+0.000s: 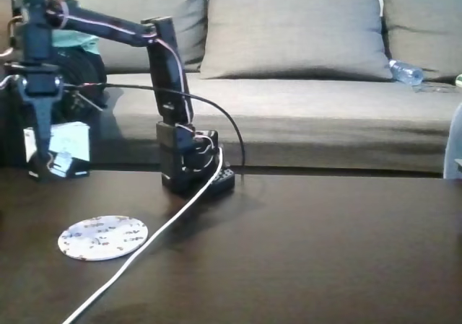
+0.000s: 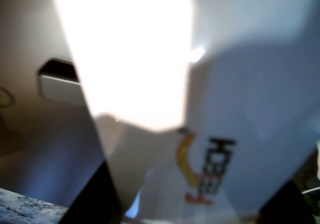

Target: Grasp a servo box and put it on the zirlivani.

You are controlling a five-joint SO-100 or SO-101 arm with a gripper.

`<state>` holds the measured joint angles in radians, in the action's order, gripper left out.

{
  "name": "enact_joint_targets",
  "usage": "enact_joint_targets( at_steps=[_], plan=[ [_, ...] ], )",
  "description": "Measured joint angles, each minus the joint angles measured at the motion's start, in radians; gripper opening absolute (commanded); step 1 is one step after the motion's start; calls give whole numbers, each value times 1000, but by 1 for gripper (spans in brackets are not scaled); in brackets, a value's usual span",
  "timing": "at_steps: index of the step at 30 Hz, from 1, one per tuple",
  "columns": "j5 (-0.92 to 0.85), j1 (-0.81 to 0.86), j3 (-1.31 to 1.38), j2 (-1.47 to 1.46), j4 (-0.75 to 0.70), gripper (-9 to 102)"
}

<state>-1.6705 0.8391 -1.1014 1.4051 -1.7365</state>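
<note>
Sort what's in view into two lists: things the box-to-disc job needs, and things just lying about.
Belongs to the job:
- servo box, at the gripper, far left in the fixed view
- zirlivani, flat on the dark table

Just lying about:
- white cable running across the table
- plastic bottle on the sofa
- grey cushions

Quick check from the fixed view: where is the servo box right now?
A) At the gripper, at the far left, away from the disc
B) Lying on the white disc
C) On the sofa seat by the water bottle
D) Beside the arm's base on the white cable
A: in the fixed view the servo box sits at the gripper at the far left, while the zirlivani lies bare on the table nearer the camera.
</note>
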Motion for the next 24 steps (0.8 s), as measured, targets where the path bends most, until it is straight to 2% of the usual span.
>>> enact_joint_targets(
  at_steps=[8,16,24],
  plan=[
    [120,-141,0,0,0,13],
    [158,-195,-98,3,3,13],
    [173,-187,-242,3,121,13]
  ],
)
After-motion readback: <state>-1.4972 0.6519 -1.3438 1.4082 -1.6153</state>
